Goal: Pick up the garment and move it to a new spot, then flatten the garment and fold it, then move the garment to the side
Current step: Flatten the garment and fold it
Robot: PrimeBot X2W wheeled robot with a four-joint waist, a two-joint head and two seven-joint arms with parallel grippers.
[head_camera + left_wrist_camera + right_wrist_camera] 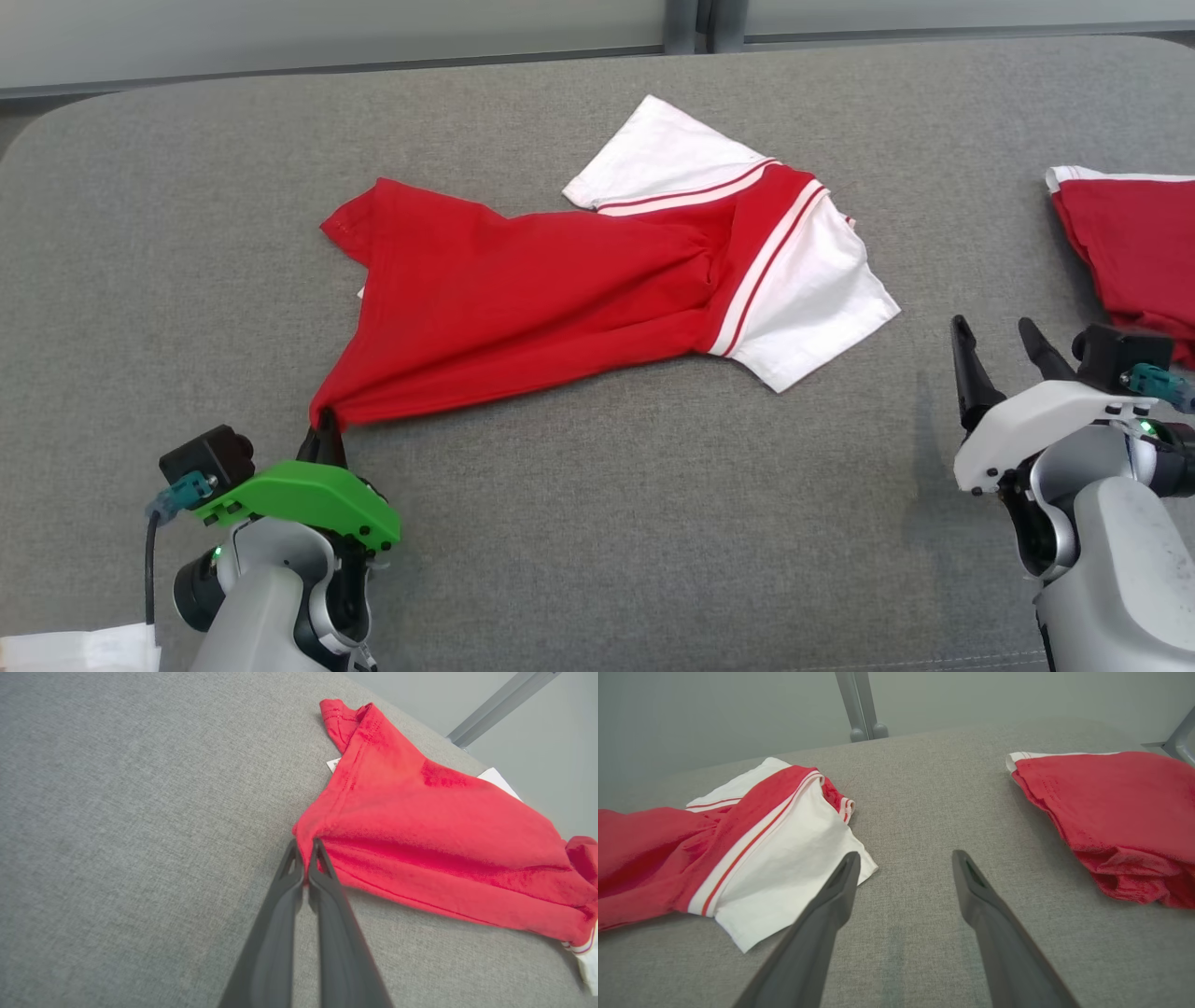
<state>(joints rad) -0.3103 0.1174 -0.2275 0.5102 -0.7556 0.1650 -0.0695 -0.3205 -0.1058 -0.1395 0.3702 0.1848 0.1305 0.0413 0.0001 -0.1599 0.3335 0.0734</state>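
The garment (523, 299) is a red T-shirt with white sleeves and striped trim, lying crumpled across the middle of the grey table (597, 523). My left gripper (323, 422) is shut on the garment's near left corner, which bunches at the fingertips. In the left wrist view the two dark fingers meet on that red corner (308, 842), with the garment (434, 849) spreading up and right. My right gripper (1001, 329) stands open at the right, apart from the garment. The right wrist view shows its fingers (903, 858) spread wide over bare table, beside the white sleeve (784, 868).
A second red garment (1134, 247) lies at the table's right edge, just beyond my right gripper, and appears as a heap (1115, 816) in the right wrist view. A metal post (859, 704) stands past the far edge. A pale sheet (75, 649) lies at the lower left.
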